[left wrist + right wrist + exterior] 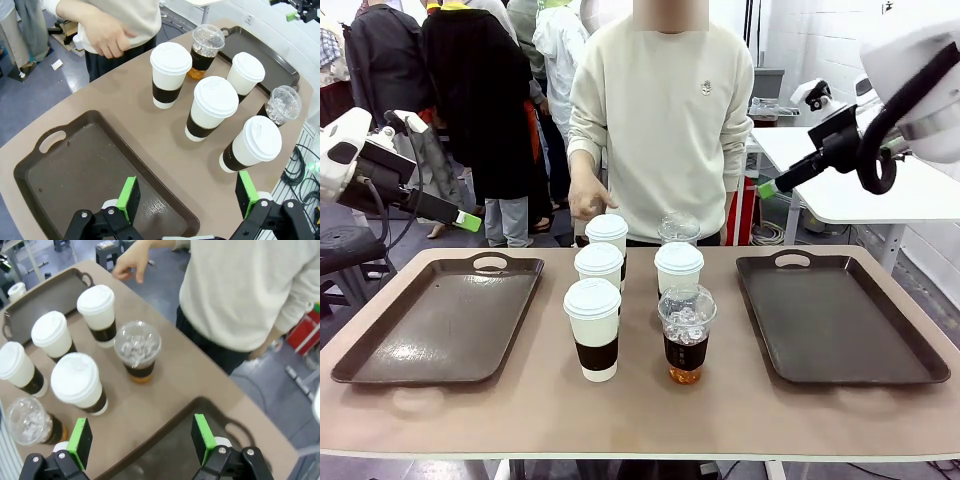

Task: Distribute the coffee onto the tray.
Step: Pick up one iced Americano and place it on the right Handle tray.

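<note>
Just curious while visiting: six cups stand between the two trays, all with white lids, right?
Not all: the front view shows four white-lidded cups, while two iced drinks have clear dome lids. All six do stand between the left tray and the right tray.

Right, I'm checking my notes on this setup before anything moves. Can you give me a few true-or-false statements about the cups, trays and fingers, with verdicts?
1. All six cups stand on the table, between the left tray and the right tray. True.
2. The two cups nearest the robot are both white. False: a white lidded cup stands beside a clear iced cup.
3. The left gripper is shut on a cup. False: its fingers stand apart and hold nothing.
4. The right gripper is open. True.
</note>
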Controlling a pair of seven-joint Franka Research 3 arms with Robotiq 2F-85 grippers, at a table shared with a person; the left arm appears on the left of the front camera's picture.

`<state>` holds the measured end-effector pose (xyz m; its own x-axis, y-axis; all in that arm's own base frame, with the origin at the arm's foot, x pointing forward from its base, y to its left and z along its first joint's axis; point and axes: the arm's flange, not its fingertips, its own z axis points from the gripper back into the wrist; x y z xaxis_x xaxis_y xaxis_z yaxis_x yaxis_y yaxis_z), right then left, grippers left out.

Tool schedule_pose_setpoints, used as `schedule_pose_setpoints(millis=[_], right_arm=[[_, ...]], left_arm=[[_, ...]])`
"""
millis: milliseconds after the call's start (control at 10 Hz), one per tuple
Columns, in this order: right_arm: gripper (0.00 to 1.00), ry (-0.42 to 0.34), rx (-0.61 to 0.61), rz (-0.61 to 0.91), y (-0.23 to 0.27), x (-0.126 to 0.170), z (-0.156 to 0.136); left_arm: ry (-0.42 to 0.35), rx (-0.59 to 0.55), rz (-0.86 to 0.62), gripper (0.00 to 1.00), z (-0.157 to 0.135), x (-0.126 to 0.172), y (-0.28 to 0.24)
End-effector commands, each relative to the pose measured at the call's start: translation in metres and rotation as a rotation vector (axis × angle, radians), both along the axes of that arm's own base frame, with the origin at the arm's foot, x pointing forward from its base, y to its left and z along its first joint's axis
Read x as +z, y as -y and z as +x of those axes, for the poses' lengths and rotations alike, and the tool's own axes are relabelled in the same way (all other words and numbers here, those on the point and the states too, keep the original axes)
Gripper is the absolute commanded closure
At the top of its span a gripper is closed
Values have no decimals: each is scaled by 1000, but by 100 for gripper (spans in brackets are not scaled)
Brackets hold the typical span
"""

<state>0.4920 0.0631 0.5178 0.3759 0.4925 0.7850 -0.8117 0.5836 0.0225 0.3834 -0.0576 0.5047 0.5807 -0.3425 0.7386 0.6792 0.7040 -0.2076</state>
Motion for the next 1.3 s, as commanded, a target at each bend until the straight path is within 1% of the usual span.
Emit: schedule_pose_setpoints(millis=[0, 200, 300, 400, 500, 600, 900, 1000, 1100, 1200], right_arm=[[0, 57, 94, 49, 3, -12, 25], [0, 20, 158, 159, 9, -20, 36], [0, 11, 141, 173, 11, -21, 39], [0, 2, 105, 170, 14, -24, 42], [0, -6, -7, 91, 14, -21, 37], [0, 6, 121, 158, 12, -22, 35], [0, 6, 121, 158, 12, -22, 35], [0, 0, 101, 145, 12, -23, 35], [0, 4, 146, 189, 16, -30, 53], [0, 38, 161, 196, 22, -41, 68]], left_arm=[[-10, -1, -12, 0, 0, 0, 0], [-10, -1, -12, 0, 0, 0, 0], [-10, -1, -12, 0, 0, 0, 0], [-10, -1, -12, 0, 0, 0, 0], [-10, -1, -12, 0, 0, 0, 0], [-10, -1, -12, 0, 0, 0, 0], [-10, -1, -12, 0, 0, 0, 0], [-10, -1, -12, 0, 0, 0, 0], [-10, -1, -12, 0, 0, 0, 0], [-10, -1, -12, 0, 0, 0, 0]])
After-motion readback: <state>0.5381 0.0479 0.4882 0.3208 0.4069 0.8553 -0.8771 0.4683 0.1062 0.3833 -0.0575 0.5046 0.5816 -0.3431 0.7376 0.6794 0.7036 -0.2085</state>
